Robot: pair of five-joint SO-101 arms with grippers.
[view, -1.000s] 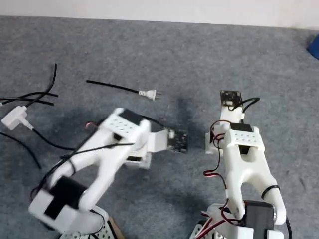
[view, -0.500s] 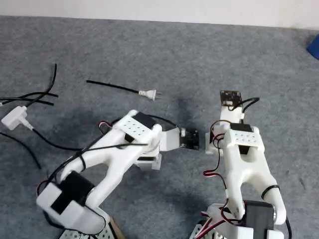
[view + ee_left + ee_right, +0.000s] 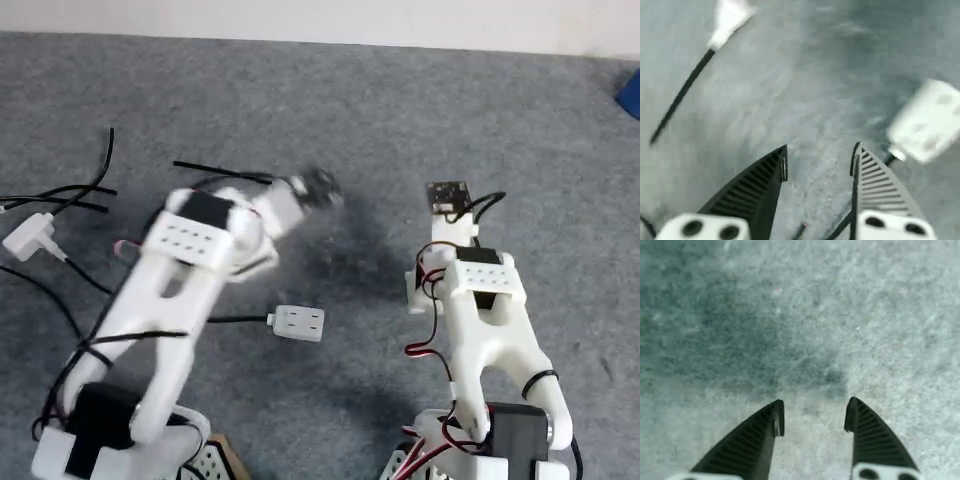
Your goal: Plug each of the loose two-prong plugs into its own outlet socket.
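Left wrist view: left tool (image 3: pixel 820 150) is released, fingers spread wide with nothing between them. A small white two-prong plug (image 3: pixel 730 15) on a thin black cord (image 3: pixel 680 105) lies flat on the grey carpet-covered bench (image 3: pixel 400 110). It is well beyond the fingertips and untouched. A white rectangular outlet socket block (image 3: pixel 927 122) lies nearer, just off one finger, apart from it.

High view: the left arm's head is at 12 o'clock from bench centre, blurred, over the place where the thin cord ends. The socket block sits toward 6 o'clock from centre on its own dark lead, with no plug seated in it. At 9 o'clock, near the bench edge, lies a white angled fitting (image 3: pixel 28 237) among loose black leads (image 3: pixel 70 195). I cannot tell whether it is a plug or an adapter.

Right wrist view: right tool (image 3: pixel 812 407) is released too, empty, hanging over bare carpet. In the high view that arm stands between 2 and 3 o'clock.

Progress, as I judge it: nothing is plugged in yet. The left tool has just set down the socket block and is moving away from it. Grasping the 12 o'clock plug, carrying it to the block at 6 o'clock and seating the prongs all remain, then the same for any other loose plug.
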